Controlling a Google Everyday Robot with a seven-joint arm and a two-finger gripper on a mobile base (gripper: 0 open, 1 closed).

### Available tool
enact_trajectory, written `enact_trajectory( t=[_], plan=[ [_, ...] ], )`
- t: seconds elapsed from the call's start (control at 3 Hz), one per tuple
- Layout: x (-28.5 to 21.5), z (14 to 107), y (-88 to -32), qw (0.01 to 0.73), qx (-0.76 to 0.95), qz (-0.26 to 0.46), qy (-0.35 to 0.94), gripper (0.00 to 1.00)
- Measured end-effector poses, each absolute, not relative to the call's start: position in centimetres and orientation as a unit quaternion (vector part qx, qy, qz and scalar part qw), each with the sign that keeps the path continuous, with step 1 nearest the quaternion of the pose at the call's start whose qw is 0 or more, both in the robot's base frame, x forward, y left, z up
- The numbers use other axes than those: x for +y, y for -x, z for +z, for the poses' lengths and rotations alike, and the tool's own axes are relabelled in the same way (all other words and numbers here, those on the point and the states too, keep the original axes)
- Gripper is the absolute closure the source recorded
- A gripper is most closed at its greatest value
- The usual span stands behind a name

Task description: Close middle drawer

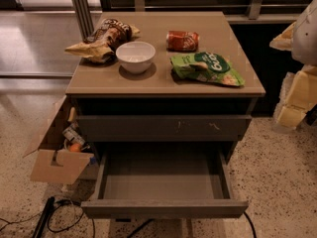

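While the middle drawer (163, 182) stands pulled well out below the scratched drawer front (163, 128), its grey box empty and its plain front nearest the camera, closing it calls for a level push. Apply contact near the centre of the handle-less front and drive straight toward the cabinet, so that neither side binds in its runner. The tool (297, 95) sits at the right edge, beside the cabinet and well apart from the drawer front. It is cut off by the frame, and its jaws are open. Above, the surface (237, 83) carries a white bowl (135, 56), a red can (182, 40) on its side, a green snack bag (208, 68) and a brown snack bag (103, 39). Left of the cabinet, a cardboard box (58, 165) and floor cables (62, 214) lie partly hidden. The runners and anything below the open drawer are not visible.
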State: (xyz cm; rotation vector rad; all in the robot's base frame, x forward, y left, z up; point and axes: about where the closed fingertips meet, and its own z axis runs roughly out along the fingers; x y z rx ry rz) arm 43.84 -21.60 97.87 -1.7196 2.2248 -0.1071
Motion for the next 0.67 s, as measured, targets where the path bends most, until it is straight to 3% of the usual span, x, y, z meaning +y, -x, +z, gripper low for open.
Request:
enact_trajectory(
  t=[0.67],
  plan=[
    [-21.0, 95.9, -43.1, 0.166, 0.781, -0.018, 0.602, 0.0]
  ],
)
